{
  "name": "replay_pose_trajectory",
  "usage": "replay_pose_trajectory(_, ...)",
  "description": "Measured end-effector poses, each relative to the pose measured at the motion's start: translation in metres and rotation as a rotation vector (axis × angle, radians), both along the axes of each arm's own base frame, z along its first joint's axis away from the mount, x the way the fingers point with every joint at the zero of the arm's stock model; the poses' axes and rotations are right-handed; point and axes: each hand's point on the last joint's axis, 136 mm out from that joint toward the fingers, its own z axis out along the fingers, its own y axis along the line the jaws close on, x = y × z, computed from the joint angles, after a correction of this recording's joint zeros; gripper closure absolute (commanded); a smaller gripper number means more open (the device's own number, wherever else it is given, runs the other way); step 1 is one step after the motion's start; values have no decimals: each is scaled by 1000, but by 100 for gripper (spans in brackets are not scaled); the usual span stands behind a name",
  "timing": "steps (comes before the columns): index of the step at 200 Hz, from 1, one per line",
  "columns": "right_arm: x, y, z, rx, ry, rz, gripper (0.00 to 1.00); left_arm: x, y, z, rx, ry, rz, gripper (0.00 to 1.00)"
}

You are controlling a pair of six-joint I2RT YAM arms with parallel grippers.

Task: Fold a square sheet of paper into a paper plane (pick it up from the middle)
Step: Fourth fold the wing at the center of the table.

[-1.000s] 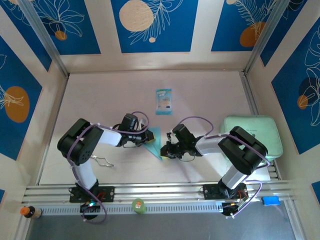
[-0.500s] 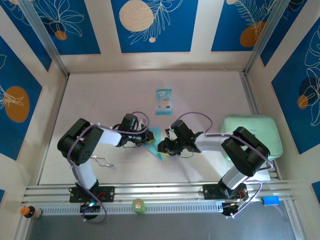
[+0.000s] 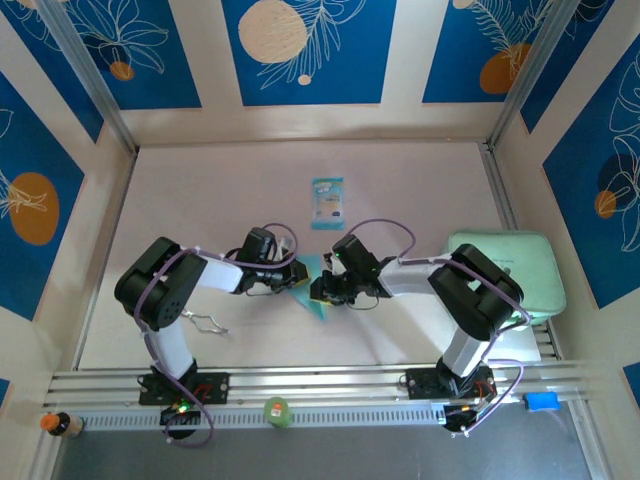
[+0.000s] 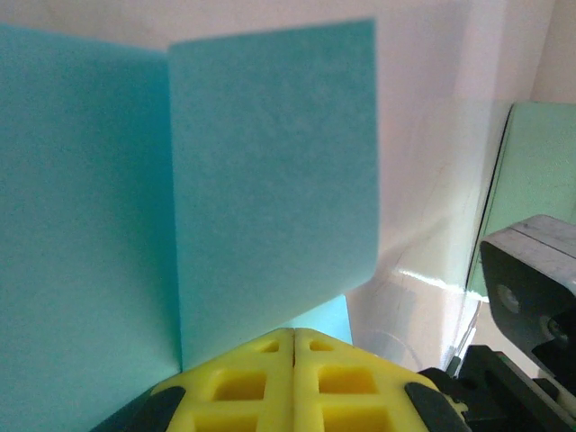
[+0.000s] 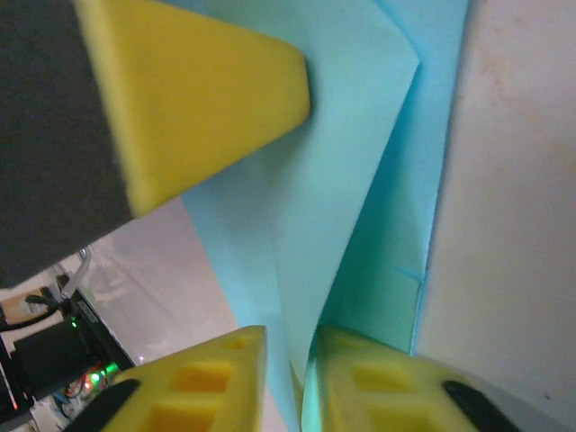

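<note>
The square sheet of paper (image 3: 311,284) is light blue, partly folded, and lies mid-table between both grippers. My left gripper (image 3: 296,276) is at its left edge. In the left wrist view the yellow fingertips (image 4: 294,335) are shut tight, with a raised flap of the paper (image 4: 270,162) standing just beyond them; I cannot tell whether they pinch it. My right gripper (image 3: 321,291) comes from the right. Its jaws (image 5: 288,340) are nearly together, with a fold of the paper (image 5: 342,216) between them. The left gripper's finger (image 5: 207,90) shows beyond the fold.
A teal-and-white packet (image 3: 327,203) lies farther back. A pale green pad (image 3: 505,265) sits at the right edge, also seen as the pad (image 4: 540,171) in the left wrist view. A bent wire piece (image 3: 205,322) lies near the left arm's base.
My right gripper has slid left and slightly away from the bases, further onto the paper and closer to the left gripper. The left arm has stayed put.
</note>
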Motion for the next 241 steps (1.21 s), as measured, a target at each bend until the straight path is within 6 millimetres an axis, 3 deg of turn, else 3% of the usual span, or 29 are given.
replay_pose_trajectory(44, -6, -5, -7, 45, 10, -21, 92, 0, 0, 3, -4, -3, 2, 84)
replay_pose_trajectory(80, -6, -7, -7, 89, 23, -35, 93, 4, -2, 23, -34, -44, 7, 77)
replay_pose_trajectory(120, -5, -6, -6, 139, 51, -43, 95, 3, -2, 39, -61, -83, 8, 85)
replay_pose_trajectory(172, -5, -5, -5, 176, 79, -45, 97, -5, -7, 34, -57, -74, -14, 92)
replay_pose_trajectory(241, -5, -5, -5, 182, 87, -48, 97, -14, -8, 3, -15, -8, -29, 93)
